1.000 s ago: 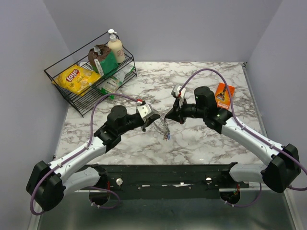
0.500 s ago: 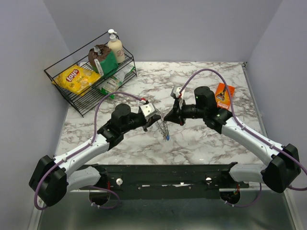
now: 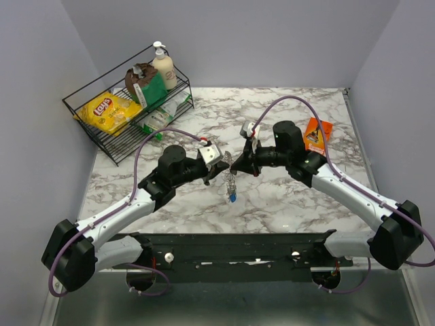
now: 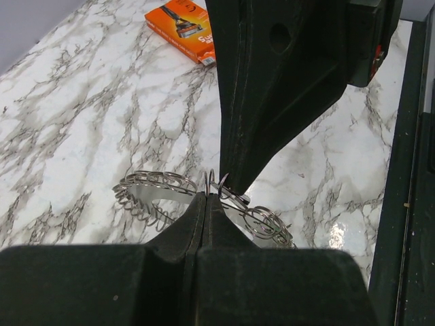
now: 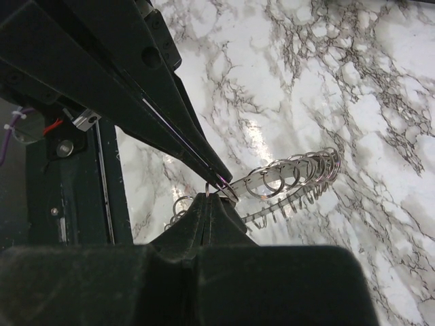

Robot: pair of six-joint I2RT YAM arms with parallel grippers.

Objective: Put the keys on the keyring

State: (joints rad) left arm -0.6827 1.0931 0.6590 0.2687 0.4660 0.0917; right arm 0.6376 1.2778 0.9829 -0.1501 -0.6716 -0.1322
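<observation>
Metal keyring (image 4: 151,192) in left hand's (image 4: 207,198) pinch

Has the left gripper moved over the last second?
Yes. In the top view the left gripper, shut on the keyring, has shifted slightly right, away from the wire basket and toward the orange packet.

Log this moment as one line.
left tool: shut on grey toothed metal keyring | right tool: shut on same keyring | small blue-headed key: dangling under keyring
</observation>
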